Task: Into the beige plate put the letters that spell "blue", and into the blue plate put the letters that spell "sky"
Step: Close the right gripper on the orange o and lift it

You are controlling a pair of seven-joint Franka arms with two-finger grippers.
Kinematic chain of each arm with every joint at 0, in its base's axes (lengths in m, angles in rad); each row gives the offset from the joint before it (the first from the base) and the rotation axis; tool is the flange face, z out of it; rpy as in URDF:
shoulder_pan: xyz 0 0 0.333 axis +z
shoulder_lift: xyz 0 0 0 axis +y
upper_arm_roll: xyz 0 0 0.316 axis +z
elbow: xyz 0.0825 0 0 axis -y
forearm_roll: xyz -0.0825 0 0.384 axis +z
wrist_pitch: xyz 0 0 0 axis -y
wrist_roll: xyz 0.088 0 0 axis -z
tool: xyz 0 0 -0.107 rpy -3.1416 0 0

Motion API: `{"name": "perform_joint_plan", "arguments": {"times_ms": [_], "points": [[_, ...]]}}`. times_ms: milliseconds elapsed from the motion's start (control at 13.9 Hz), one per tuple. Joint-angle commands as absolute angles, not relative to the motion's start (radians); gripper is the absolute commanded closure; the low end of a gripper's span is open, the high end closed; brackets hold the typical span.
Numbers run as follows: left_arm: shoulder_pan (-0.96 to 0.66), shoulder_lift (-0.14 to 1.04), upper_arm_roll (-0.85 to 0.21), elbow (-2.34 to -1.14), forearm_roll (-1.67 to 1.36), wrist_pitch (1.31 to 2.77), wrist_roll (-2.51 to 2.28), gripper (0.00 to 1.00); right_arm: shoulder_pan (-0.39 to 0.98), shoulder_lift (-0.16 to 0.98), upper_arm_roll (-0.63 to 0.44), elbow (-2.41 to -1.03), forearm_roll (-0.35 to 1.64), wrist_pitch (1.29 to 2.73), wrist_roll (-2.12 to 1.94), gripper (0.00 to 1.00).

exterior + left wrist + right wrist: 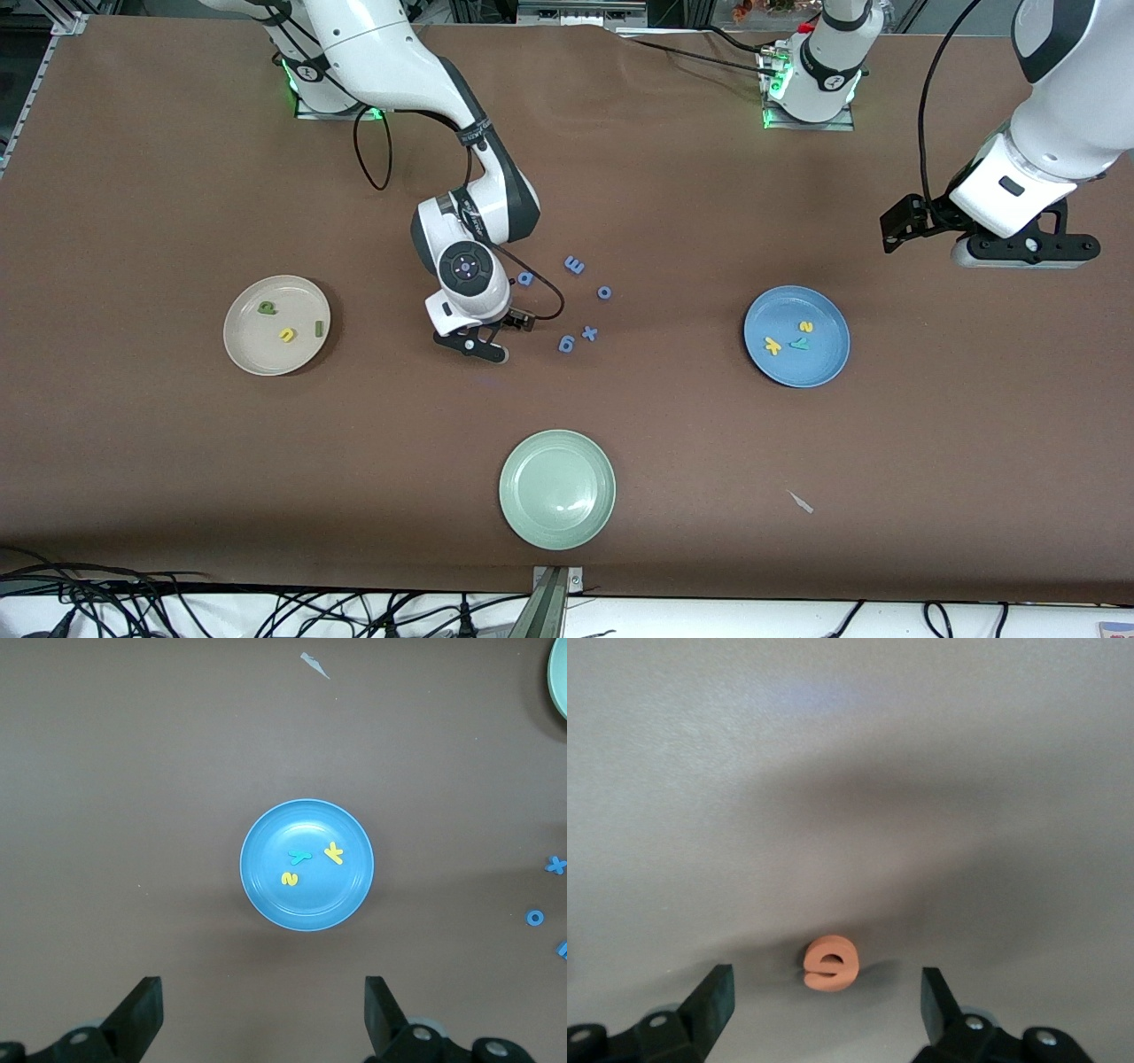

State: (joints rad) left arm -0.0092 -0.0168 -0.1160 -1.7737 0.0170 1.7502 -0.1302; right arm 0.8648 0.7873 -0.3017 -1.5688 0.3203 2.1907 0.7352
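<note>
A: Brown tabletop [177, 177], three round rimmed plates. Contents?

B: Cream-beige plate [244, 341], toward the right arm's end: dark green b [267, 307], yellow u [287, 335], thin green bar l [319, 329]. Sky-blue plate [824, 368], toward the left arm's end: yellow z [806, 327], yellow k [772, 346], teal y [800, 344]. Pale green plate [532, 514], nearest the front camera, holds nothing.

A: Room and loose letters?

B: Wide bare brown between plates. Five blue-purple foam letters [574, 265] near the centre. Orange e [829, 964] lies flat on the tabletop.

A: Grippers?

B: Right gripper [824, 992] low over the e, fingers wide apart, holding nothing. Left gripper [263, 1014] waits, high near the blue plate, fingers fully spread, empty.
</note>
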Motion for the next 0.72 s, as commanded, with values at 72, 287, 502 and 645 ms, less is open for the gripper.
{"name": "perform_joint_plan", "arguments": {"times_ms": [72,287,502,645], "points": [[-0.008,-0.006,-0.114,-1.746,0.008,1.729,-0.121,0.00,0.871,0.787,-0.304,-1.585,0.339,2.194,0.727,0.10],[-0.008,-0.006,-0.114,-1.746,0.008,1.729,-0.120,0.00,0.870,0.788,-0.298,-1.583,0.339,2.201,0.723,0.28],[-0.009,-0.006,-0.114,-1.746,0.008,1.729,-0.121,0.00,0.868,0.788,-0.298,-1.582,0.339,2.210,0.723,0.44],[-0.008,-0.006,-0.115,-1.746,0.008,1.729,-0.121,0.00,0.867,0.788,-0.298,-1.582,0.341,2.215,0.721,0.51]]}}
